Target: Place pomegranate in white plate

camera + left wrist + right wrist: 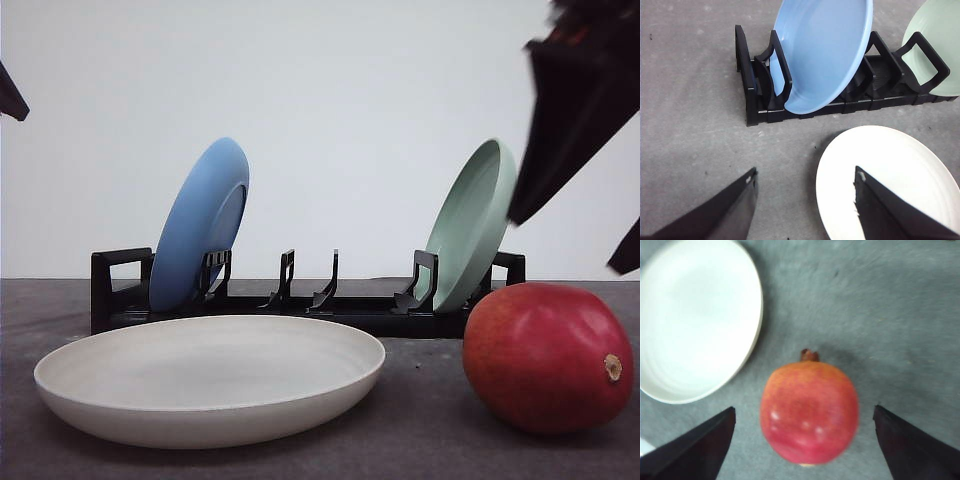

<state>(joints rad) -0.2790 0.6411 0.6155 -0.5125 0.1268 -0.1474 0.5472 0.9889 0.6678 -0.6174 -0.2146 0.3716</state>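
Observation:
The red pomegranate (546, 356) lies on the grey table at the front right, its tan nub facing right. To its left sits the white plate (210, 375), with nothing in it. In the right wrist view the pomegranate (809, 412) lies between the spread fingers of my right gripper (805, 422), which is open above it, and the white plate (695, 315) lies beside the fruit. High at the right of the front view hangs my right gripper (575, 120). My left gripper (805, 187) is open over the table by the white plate (890, 180) rim.
A black dish rack (300, 300) stands behind the plate, holding a blue plate (200, 225) on its left and a pale green plate (470, 225) on its right, both on edge. Grey table surface surrounds everything.

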